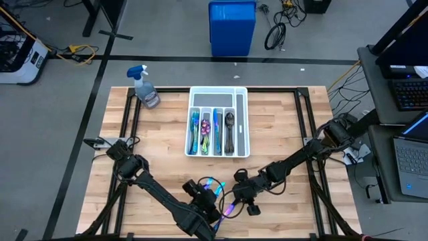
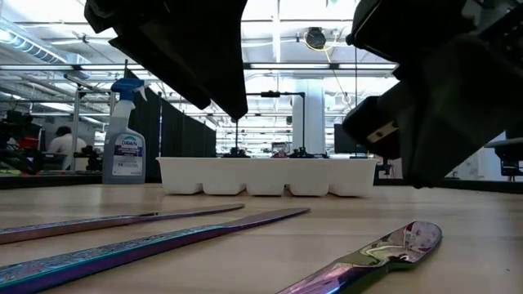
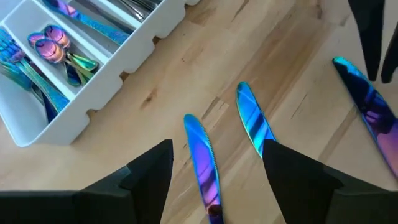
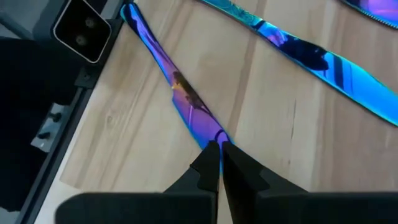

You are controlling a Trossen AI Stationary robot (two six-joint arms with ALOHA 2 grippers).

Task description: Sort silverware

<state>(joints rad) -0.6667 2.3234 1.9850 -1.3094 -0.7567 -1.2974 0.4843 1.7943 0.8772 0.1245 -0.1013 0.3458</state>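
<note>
Three iridescent blue knives lie flat on the wooden table near its front edge. My left gripper (image 3: 217,144) hovers open above two of them (image 3: 202,155) (image 3: 252,118), touching neither. My right gripper (image 4: 217,146) is shut, with its tips at the end of the third knife (image 4: 174,81), which also shows in the high view (image 1: 228,209). The white compartmented tray (image 1: 217,148) stands at the middle of the table's far edge. It holds teal forks (image 1: 194,130), purple spoons (image 3: 53,50) and dark spoons (image 1: 229,127). My right gripper comes slanting down with its shut fingertips (image 4: 208,163) meeting at one end of the third knife (image 4: 210,132). The knife lies flat on the table and runs away from the fingers. The fingers themselves hide whether they touch that end or only stand over it.
A spray bottle (image 1: 146,87) stands at the table's far left corner. Black frame rails (image 1: 127,120) run along the table's left and right sides. A blue bin (image 1: 232,27) is on the floor beyond the far edge. Bare wood lies between the tray and the knives.
</note>
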